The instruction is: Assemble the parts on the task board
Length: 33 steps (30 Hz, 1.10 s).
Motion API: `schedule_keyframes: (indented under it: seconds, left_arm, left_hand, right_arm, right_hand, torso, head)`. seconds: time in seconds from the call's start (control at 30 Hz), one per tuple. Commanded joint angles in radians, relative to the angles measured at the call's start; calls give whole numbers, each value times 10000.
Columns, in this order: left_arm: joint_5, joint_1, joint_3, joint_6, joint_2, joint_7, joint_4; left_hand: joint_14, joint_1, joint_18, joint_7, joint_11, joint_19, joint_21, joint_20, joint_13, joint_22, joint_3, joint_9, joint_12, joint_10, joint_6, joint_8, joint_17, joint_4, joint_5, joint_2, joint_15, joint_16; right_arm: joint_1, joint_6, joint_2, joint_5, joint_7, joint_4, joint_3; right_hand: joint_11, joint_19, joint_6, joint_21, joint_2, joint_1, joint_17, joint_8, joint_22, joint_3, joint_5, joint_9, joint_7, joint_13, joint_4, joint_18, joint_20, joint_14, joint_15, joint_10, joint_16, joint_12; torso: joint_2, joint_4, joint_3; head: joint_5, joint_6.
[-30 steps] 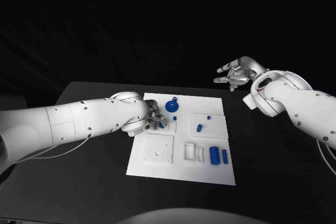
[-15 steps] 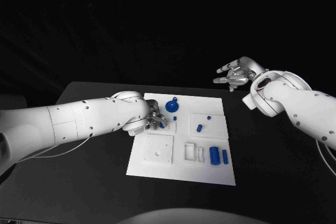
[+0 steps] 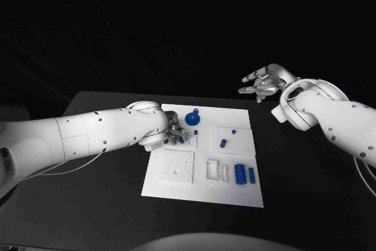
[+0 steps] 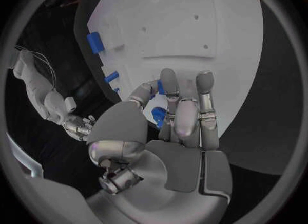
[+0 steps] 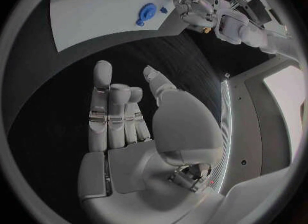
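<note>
Matt white task board; glossy metallic left robot hand.

- No writing, label, brand, number or sign can be read anywhere here.
- The task board is plain white, with nothing printed on its face.
- The blue parts bear no marks that I can make out.
</note>
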Motion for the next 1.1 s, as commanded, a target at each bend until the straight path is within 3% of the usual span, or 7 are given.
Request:
schedule_keyframes:
  seconds: [0.03,0.7,1.1]
  left_arm:
    - [65,-156,-99,664,86,-141,22]
    - [-504,-166,-99,997,285,-130,-70]
    - [-617,-239,-98,726,382,-38,-164]
  left_hand:
    - [48,33,66,-1185,-61,7,-19,74,-13,185,313,17,48,416,1228,40,14,-291,-43,148,36,54]
    - [35,181,104,-1164,-46,-13,-27,113,-111,179,220,-115,44,408,1137,84,-65,-186,-229,118,48,16]
    - [31,343,97,-1185,-42,10,-87,124,-115,170,-43,-197,62,407,1148,122,-105,49,-1181,168,45,-2]
  right_arm:
    - [1,162,9,-139,21,13,5]
    - [1,219,12,-151,25,44,5]
    - [1,232,18,-151,30,47,5]
  right_hand:
    - [19,319,79,7,79,-32,-9,29,-8,9,31,2,-19,-9,-69,150,52,2,-7,-75,-66,-13]
    - [19,316,74,3,77,-28,-11,27,-8,18,51,1,-19,-21,-82,150,52,-2,-5,-87,-71,-28]
    - [19,316,74,3,77,-28,-11,27,-8,18,51,1,-19,-21,-82,150,52,-2,-5,-87,-71,-28]
  torso:
    - [0,3,3]
    - [8,0,-7]
    - [-5,1,-1]
  head:
    - [-9,-12]
    - [-37,-29]
    - [-59,-37]
